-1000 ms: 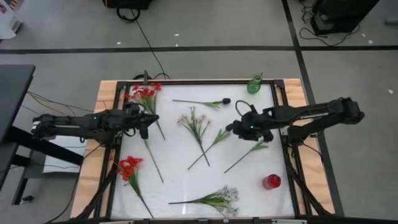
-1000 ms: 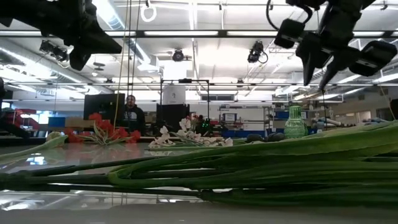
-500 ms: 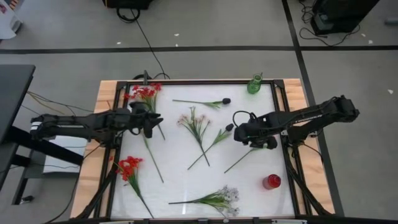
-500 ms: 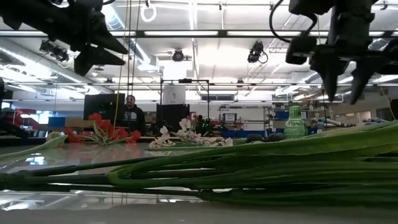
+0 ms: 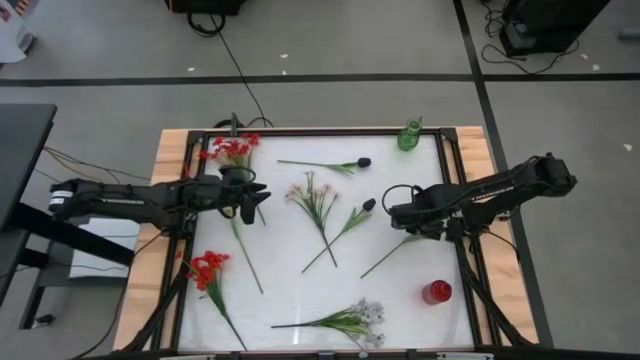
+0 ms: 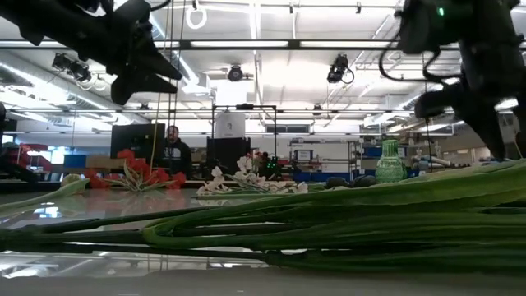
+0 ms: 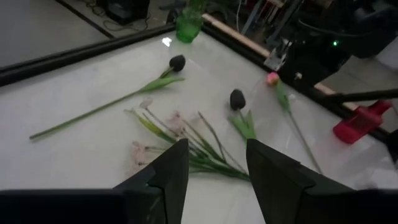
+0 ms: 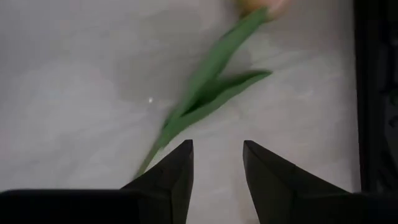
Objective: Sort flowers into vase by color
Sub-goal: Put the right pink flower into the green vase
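Grey workshop floor surrounds a white tabletop point(image 5: 300, 300) in a wooden frame, and from above the flowers lie spread out, two of them crossing near the middle. I count eight stems or bunches: two bright red clusters, one at the far left corner point(image 5: 232, 150) and one at the near left point(image 5: 208, 268); one pale pink-and-white spray point(image 5: 312, 192) in the middle; one white spray point(image 5: 368, 318) at the near edge; two dark-budded stems, one point(image 5: 362, 162) at the far side and one point(image 5: 369, 204) near the centre; one pink tulip point(image 5: 405, 243) under the right arm; and one stem partly hidden under the left arm. Two vases stand on the right: a green glass one point(image 5: 410, 136) at the far corner, a red one point(image 5: 437, 292) near the front. None of the flowers is in a vase yet. The left gripper point(image 5: 256, 199) hovers just beside the far red cluster's stem; the right gripper point(image 5: 400, 214) hangs over the tulip, likely lining up a pick.

At table height, thick green stems point(image 6: 329, 222) fill the foreground, with a person point(image 6: 173, 152) standing in the room behind.

From the left wrist, the fingers point(image 7: 171, 171) stand apart, holding nothing, looking across the spray and both dark buds toward the green vase.

From the right wrist, the fingers point(image 8: 174, 177) are likewise spread and empty, the tulip's stem and leaf point(image 8: 211, 81) lying on the table beyond them.
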Action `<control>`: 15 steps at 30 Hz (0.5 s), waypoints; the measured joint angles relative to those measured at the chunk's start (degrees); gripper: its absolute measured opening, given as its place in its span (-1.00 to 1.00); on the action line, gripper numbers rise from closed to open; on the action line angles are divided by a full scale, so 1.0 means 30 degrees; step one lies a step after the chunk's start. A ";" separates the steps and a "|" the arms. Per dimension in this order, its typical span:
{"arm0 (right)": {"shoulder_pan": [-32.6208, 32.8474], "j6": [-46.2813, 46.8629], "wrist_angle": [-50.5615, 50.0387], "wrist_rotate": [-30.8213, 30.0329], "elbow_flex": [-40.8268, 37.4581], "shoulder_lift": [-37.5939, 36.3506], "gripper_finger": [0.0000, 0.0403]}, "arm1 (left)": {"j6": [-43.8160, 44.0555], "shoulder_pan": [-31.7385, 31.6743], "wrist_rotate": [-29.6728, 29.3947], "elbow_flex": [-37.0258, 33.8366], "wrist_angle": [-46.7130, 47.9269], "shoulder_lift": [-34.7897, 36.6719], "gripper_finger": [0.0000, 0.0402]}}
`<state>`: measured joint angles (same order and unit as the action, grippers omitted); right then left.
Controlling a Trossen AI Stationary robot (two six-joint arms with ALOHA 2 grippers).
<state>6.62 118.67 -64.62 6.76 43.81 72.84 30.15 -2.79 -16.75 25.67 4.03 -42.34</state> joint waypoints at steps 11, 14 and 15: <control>-0.0374 0.3018 0.2321 -0.1472 -0.2001 -0.0015 -0.26 | -0.0560 0.0000 0.0022 0.0000 -0.0349 -0.0912 -0.17; -0.0436 0.3879 0.2390 -0.1751 -0.2591 -0.0022 -0.26 | -0.1251 0.0000 0.0022 0.0000 -0.0335 -0.0891 -0.17; -0.0499 0.4002 0.2498 -0.1748 -0.2863 -0.0022 -0.26 | -0.1301 0.0000 0.0022 0.0000 -0.0343 -0.0890 -0.17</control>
<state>5.12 130.68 -57.13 1.52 35.22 72.77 26.25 -2.79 -16.69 25.67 3.01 -45.01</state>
